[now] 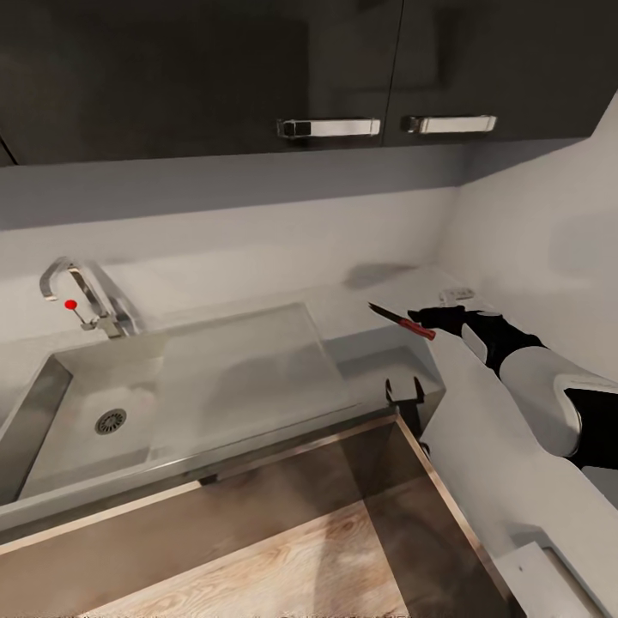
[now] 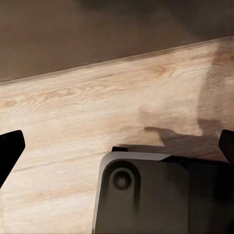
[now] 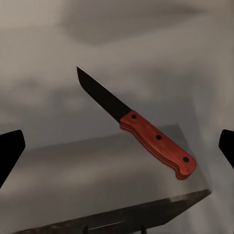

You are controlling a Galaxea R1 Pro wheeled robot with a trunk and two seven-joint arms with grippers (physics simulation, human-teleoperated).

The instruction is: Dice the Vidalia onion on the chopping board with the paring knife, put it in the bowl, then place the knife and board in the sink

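Right claw (image 1: 438, 319): I am seeing it reaching out over the bench (image 1: 378, 296), just beyond the right end of the sink (image 1: 51, 386); in the right wrist view its two black fingertips (image 3: 9, 151) are standing wide apart, so it is reading as released.
Paring knife (image 1: 402, 320): it is hanging in the air at the tip of the right claw, above the bench and to the right of the drainboard (image 1: 249, 369). In the right wrist view the knife (image 3: 139, 124) is lying tilted between the fingertips, and I am not seeing either of them touching it. It is showing a red-brown riveted handle and a short dark blade, with the blade pointing away from the claw, toward the sink side.
Left claw (image 2: 118, 145): it is pointing down at the wooden floor (image 2: 97, 97), fingertips spread wide and gripping nothing, with a dark grey part of the robot (image 2: 146, 195) just below it.
Sink: the basin is sitting at the left of the head view, its round drain (image 1: 111, 421) showing.
Tap (image 1: 73, 283): it is standing behind the basin, its red knob (image 1: 70, 304) facing me.
Wall cupboards (image 1: 215, 77): dark doors are hanging above the bench, their chrome bar handles (image 1: 330, 128) catching the light.
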